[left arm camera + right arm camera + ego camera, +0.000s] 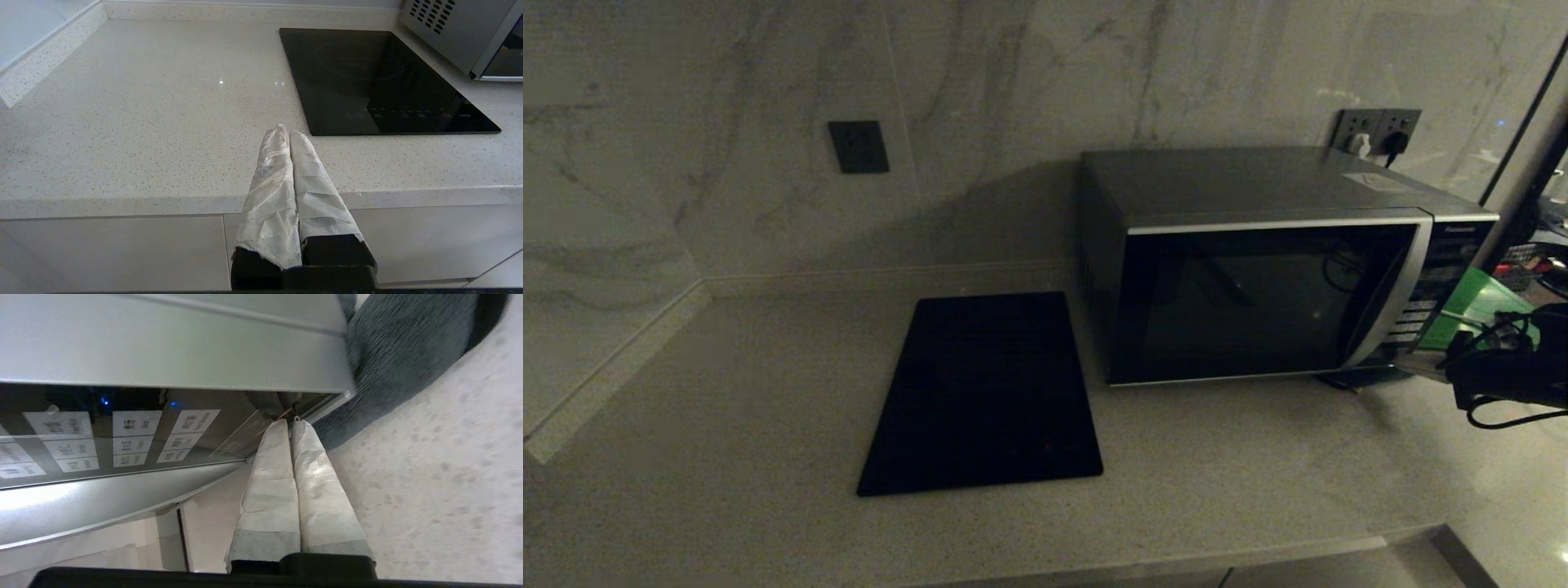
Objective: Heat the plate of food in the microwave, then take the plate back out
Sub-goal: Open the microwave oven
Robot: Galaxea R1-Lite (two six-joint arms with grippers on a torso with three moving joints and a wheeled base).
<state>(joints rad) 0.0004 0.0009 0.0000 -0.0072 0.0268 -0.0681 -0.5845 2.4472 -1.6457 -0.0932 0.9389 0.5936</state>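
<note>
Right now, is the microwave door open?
No. In the head view the microwave has its dark glass door flush with the front, with the right gripper at its button panel.

The right arm shows at the right edge of the head frame, about mid-height, as a dark wrist with looped cables. The right end effector (291, 421) has its two tape-wrapped fingers (273, 473) pressed flat together, tips reaching to just above the centre of the right wrist frame. The left end effector (286, 131) also has its wrapped fingers (271, 183) closed against each other, rising from the lower centre of the left wrist frame.
</note>
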